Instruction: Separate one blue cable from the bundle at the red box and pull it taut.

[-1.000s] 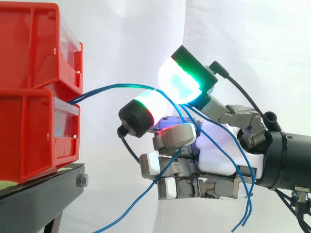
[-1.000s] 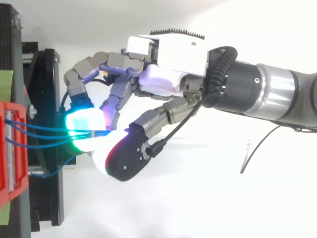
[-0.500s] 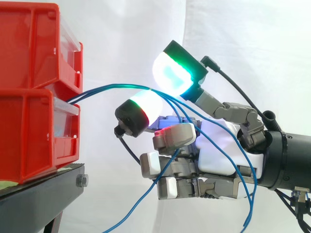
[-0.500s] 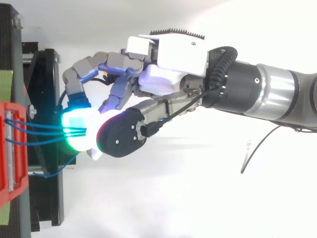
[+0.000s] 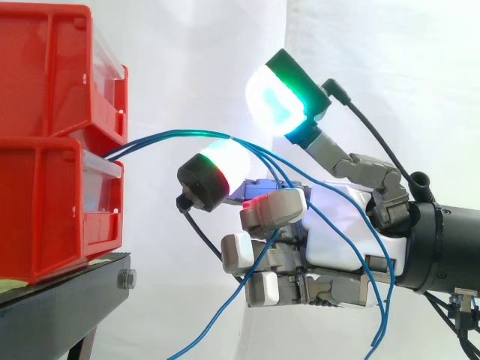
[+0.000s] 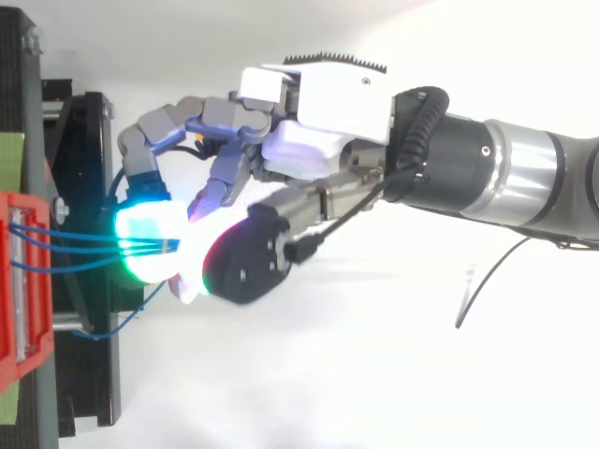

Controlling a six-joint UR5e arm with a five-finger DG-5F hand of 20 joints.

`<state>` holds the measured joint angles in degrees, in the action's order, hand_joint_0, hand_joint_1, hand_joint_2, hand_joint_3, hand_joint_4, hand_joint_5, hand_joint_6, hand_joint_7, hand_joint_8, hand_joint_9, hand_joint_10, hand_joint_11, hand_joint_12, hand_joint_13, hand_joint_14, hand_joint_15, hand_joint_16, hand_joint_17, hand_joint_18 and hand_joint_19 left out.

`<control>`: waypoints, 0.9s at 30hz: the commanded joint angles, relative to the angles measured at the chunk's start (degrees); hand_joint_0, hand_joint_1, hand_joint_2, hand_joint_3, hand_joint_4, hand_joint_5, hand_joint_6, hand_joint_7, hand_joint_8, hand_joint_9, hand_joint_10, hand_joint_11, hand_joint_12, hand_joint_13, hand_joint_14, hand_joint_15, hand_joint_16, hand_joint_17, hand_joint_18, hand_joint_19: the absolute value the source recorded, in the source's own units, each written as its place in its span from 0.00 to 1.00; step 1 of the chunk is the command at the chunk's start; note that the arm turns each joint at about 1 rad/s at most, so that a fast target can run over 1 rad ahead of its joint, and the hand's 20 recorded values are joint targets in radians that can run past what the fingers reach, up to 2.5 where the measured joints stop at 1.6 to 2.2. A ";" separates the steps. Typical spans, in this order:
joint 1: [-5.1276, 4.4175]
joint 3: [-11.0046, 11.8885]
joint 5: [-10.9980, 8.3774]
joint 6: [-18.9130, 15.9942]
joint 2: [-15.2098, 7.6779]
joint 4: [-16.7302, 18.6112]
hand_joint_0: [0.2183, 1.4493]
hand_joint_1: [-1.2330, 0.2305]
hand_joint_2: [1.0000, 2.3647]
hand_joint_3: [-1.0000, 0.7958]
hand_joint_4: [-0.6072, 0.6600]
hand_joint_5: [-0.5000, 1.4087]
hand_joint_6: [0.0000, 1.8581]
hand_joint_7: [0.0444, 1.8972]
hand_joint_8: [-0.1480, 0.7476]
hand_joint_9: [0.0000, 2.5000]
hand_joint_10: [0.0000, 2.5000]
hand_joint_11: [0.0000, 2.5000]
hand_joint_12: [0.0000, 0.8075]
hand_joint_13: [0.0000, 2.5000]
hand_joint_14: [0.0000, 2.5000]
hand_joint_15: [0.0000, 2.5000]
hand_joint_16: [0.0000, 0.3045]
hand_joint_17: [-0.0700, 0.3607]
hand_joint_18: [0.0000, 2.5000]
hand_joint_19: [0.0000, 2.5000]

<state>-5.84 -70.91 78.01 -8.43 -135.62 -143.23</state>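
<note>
Red bins (image 5: 45, 142) are stacked at the left on a black stand (image 5: 67, 289), in front of a white curtain (image 5: 375, 60). Several thin blue cables (image 5: 180, 135) leave the gap between the upper and lower bin and arch together to the right as one bundle. From above, the strands start apart at the bin front and draw together toward the hand (image 5: 337, 232). The bundle lies across the top of a fingertip pad glowing white and red (image 5: 225, 161), touching it. Just past that pad the strands fan out. One drops down and left past the bent lower fingers, and the others hang loosely across the palm and down at the right. A second pad, glowing cyan and green (image 5: 274, 101), stands raised above the bundle with a clear gap in the side view, so the pinch is released and no single cable is separated. The lower fingers are folded in front of the palm. The arm (image 6: 524, 178) enters from the right.
</note>
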 commanded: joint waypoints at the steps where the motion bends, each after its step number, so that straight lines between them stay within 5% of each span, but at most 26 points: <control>1: 0.03 -0.02 -0.05 -0.01 0.00 -0.03 0.18 0.26 0.00 0.28 0.53 0.20 0.38 0.66 0.56 0.51 0.01 0.51 0.55 0.41 0.01 0.27 0.20 0.49 0.39 0.32; 8: 0.03 -0.02 -0.05 -0.10 -0.08 -0.03 0.36 0.25 0.00 0.28 0.49 0.19 0.39 0.70 0.50 0.48 0.01 0.51 0.49 0.39 0.01 0.28 0.17 0.44 0.35 0.33; 12: -0.05 -0.02 -0.05 -0.10 0.00 -0.03 0.33 0.30 0.01 0.41 0.49 0.18 0.39 0.67 0.50 0.47 0.01 0.50 0.50 0.39 0.01 0.28 0.18 0.44 0.35 0.34; 27: -0.05 -0.02 0.03 0.16 -0.08 0.06 0.31 0.42 0.01 0.40 0.49 0.20 0.33 0.74 0.50 0.47 0.01 0.48 0.51 0.38 0.01 0.28 0.18 0.45 0.35 0.35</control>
<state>-5.83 -70.93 77.99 -8.29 -135.63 -143.18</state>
